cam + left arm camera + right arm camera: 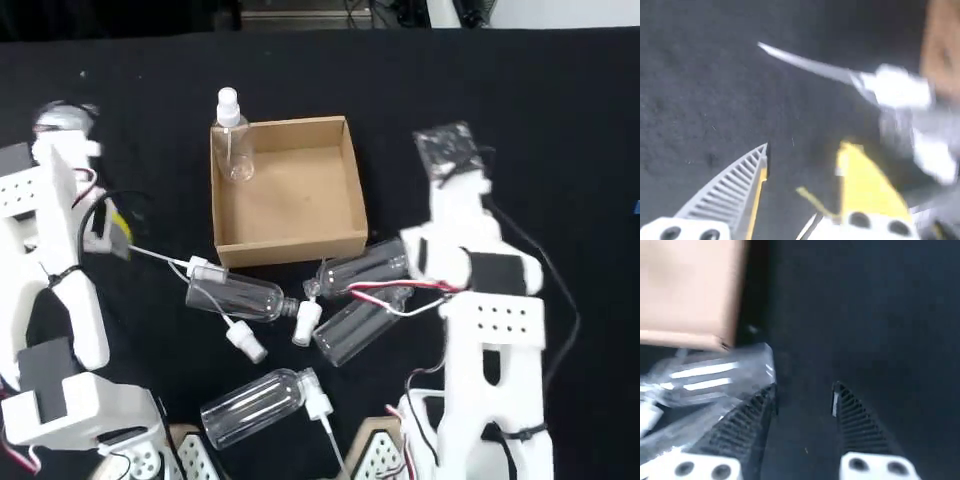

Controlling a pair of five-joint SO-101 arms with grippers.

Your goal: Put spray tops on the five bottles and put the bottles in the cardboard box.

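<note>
**Cardboard box** (290, 240): open-topped, in the middle of the black tabletop (560, 120).

**Upright bottle** (233, 140): clear, spray top fitted, standing inside the box at its far left corner.

**Left bottle** (238, 296): clear, lying on the tabletop just in front of the box's front wall.

**Long-tube spray top** (203, 268): white, lying beside the left bottle's base. Its thin dip tube runs out toward the left arm.

**Corner bottle** (365, 268): clear, lying at the box's front right corner, with a second lying bottle (355, 330) close alongside.

**Near bottle** (255, 405): lying closest to the arm bases, with a white spray top (318, 402) at its neck. I cannot tell whether it is seated.

**Two loose spray tops** (245, 340): small and white, lying between the lying bottles.

**Left tool** (805, 147): jaws spread wide, nothing between them, above bare tabletop. The long-tube spray top lies ahead of the fingertips, not touching them.

**Right tool** (805, 390): jaws parted, gap empty over bare tabletop. The corner bottle lies just beside one fingertip, outside the gap, with the box corner beyond it.
</note>
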